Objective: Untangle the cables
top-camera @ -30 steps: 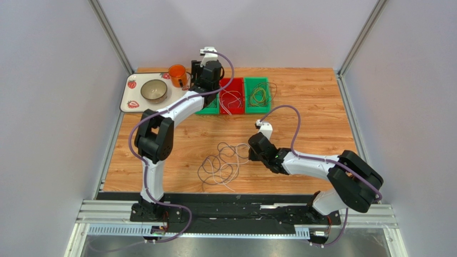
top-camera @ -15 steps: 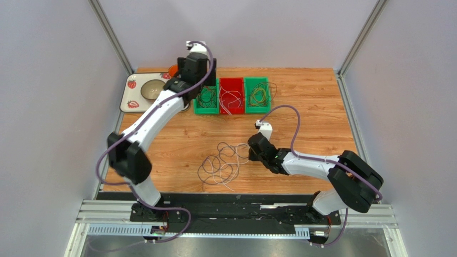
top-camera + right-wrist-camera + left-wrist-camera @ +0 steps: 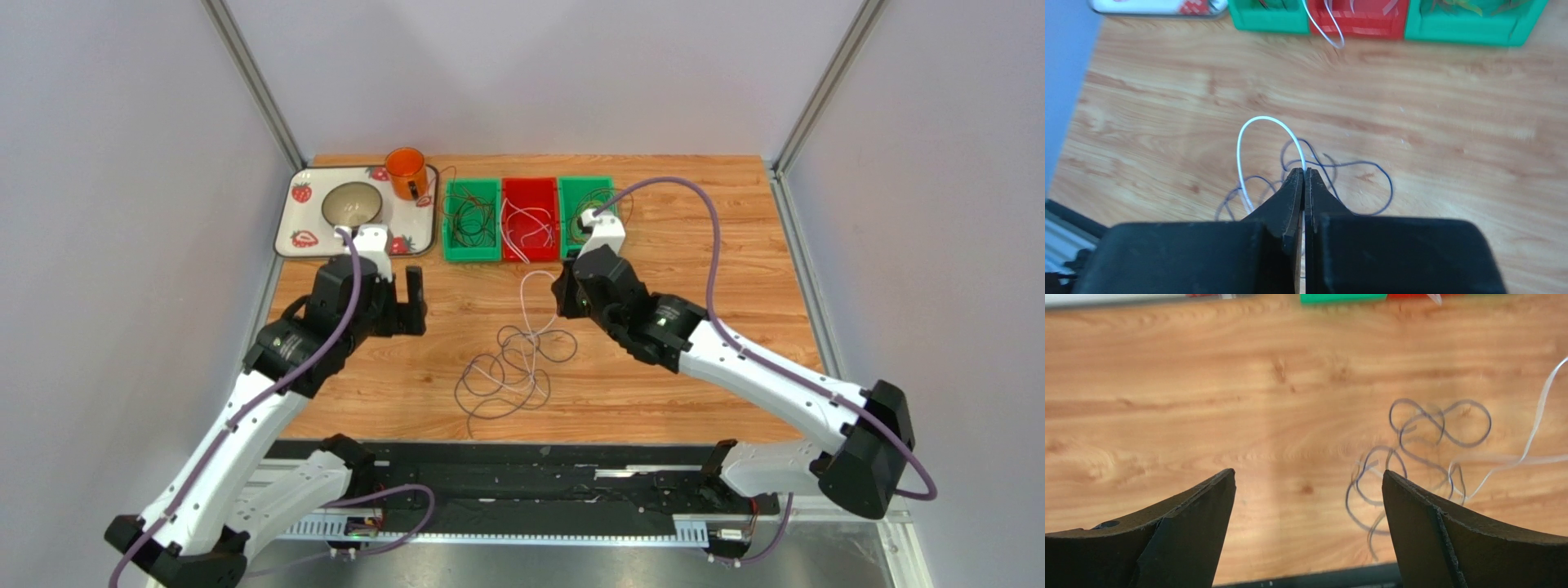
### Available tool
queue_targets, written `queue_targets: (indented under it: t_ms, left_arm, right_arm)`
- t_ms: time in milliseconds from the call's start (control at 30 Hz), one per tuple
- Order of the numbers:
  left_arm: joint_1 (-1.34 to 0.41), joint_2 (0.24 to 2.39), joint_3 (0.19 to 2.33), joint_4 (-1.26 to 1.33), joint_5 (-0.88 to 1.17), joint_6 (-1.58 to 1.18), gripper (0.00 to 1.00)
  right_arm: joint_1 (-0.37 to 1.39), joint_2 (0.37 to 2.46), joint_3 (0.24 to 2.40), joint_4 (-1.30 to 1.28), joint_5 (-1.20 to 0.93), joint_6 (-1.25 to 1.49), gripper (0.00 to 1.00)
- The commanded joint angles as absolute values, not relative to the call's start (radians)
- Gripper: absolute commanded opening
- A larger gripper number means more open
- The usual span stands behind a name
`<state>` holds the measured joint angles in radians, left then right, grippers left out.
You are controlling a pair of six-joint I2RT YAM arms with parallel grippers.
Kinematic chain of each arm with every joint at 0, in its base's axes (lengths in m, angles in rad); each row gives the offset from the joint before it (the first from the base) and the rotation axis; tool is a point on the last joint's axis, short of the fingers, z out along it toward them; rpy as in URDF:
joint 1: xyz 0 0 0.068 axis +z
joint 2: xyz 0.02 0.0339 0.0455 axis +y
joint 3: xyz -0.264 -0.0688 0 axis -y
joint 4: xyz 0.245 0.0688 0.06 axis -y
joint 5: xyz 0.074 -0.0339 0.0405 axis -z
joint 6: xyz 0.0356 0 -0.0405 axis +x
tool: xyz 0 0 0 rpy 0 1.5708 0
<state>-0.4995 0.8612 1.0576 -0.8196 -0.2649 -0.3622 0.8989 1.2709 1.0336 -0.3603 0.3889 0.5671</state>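
Note:
A tangle of thin cables (image 3: 505, 374) lies on the wooden table; dark purple loops show in the left wrist view (image 3: 1413, 450) and right wrist view (image 3: 1352, 177). A white cable (image 3: 530, 294) arcs up from the tangle. My right gripper (image 3: 561, 298) is shut on this white cable (image 3: 1254, 131) and holds it above the table (image 3: 697, 402). My left gripper (image 3: 415, 300) is open and empty, left of the tangle above bare wood.
Three bins stand at the back: green (image 3: 472, 223) with dark cables, red (image 3: 530, 223) with white cables, green (image 3: 586, 221) with yellow-green cables. A tray (image 3: 301, 227) with a bowl (image 3: 351, 205) and an orange mug (image 3: 406, 173) is at the back left.
My left arm has swung back from the bins to the left of the tangle. My right gripper has moved up and back, lifting the white cable out of the tangle.

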Motion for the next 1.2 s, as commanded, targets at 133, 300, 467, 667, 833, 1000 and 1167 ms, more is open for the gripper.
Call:
queue_targets:
  t_ms: [133, 300, 467, 667, 833, 1000, 1167]
  left_arm:
    - [-0.502, 0.593, 0.917, -0.884, -0.077, -0.472, 0.93]
    - [-0.502, 0.545, 0.914, -0.890, -0.114, -0.466, 0.93]
    - [-0.502, 0.534, 0.910, -0.894, -0.115, -0.477, 0.92]
    - [-0.502, 0.525, 0.911, -0.899, -0.136, -0.479, 0.91]
    - [-0.502, 0.522, 0.913, -0.900, -0.140, -0.479, 0.91]
    - [-0.502, 0.522, 0.913, -0.900, -0.143, -0.479, 0.91]
    - [-0.502, 0.522, 0.913, -0.904, -0.149, -0.480, 0.90]
  right_arm:
    - [0.913, 1.190, 1.310, -0.486, 0.383, 0.437, 0.00]
    - [0.913, 1.200, 1.394, -0.410, 0.402, 0.356, 0.00]
    - [0.911, 1.270, 1.473, -0.316, 0.477, 0.227, 0.00]
    - [0.882, 1.442, 1.517, -0.143, 0.572, 0.037, 0.00]
    - [0.801, 1.625, 1.640, -0.104, 0.540, 0.014, 0.00]
    - [0.741, 1.775, 1.782, -0.110, 0.546, -0.021, 0.00]
    - [0.724, 1.885, 1.905, -0.121, 0.558, -0.060, 0.00]
